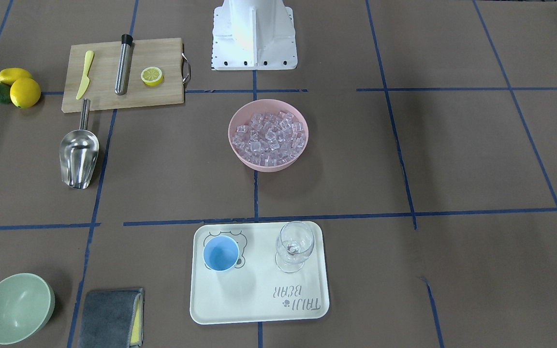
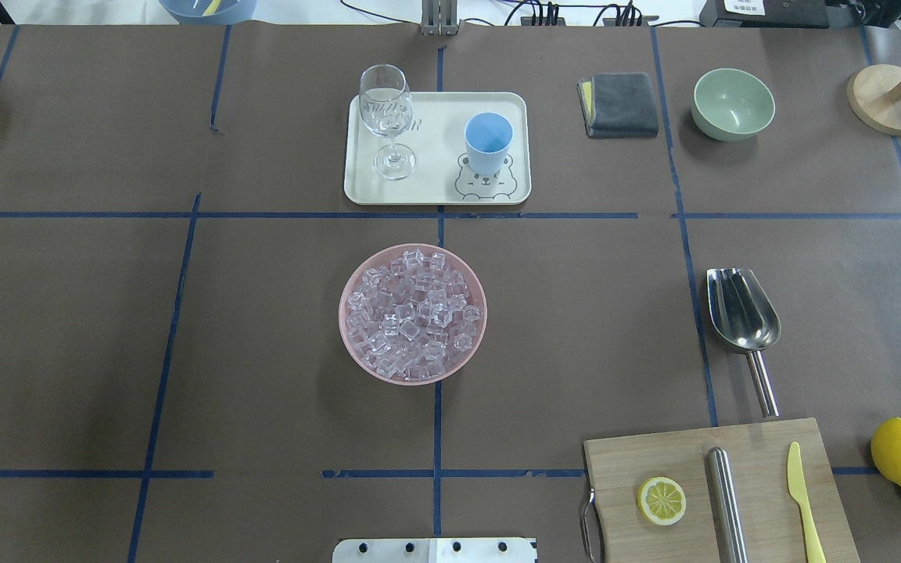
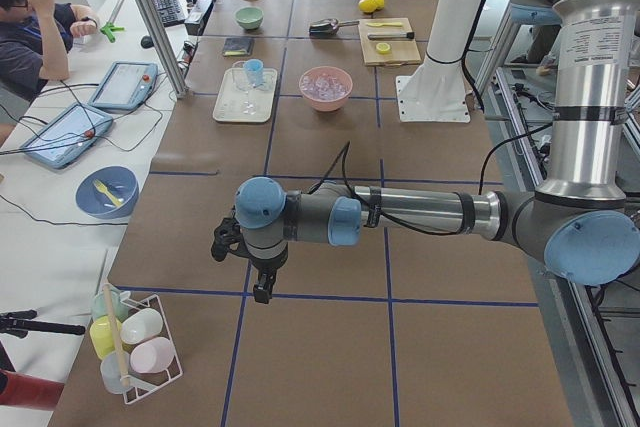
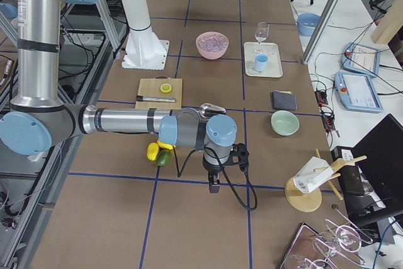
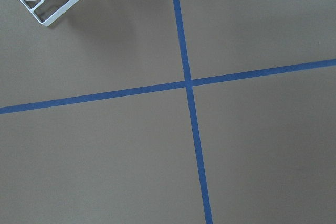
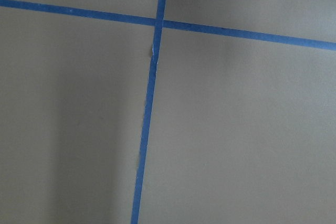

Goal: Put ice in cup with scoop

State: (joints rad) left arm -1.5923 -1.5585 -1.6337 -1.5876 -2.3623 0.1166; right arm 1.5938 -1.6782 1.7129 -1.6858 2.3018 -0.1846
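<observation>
The scoop [image 2: 741,313] lies at 3 o'clock of the pink bowl [image 2: 411,378] overhead, its handle pointing to 6 o'clock, nearer the right gripper [image 4: 214,185], whose opening I cannot tell.

Overhead, front cams opposed, sharing tray [image 2: 435,148].

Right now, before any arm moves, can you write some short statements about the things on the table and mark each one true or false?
1. The ice is in the pink bowl. True.
2. The cup stands on the tray. True.
3. The scoop rests in the pink bowl. False: it lies on the table, apart from the bowl.
4. The cup holds ice. False: it looks empty.
5. The stemmed glass stands on the same tray as the cup. True.
</observation>
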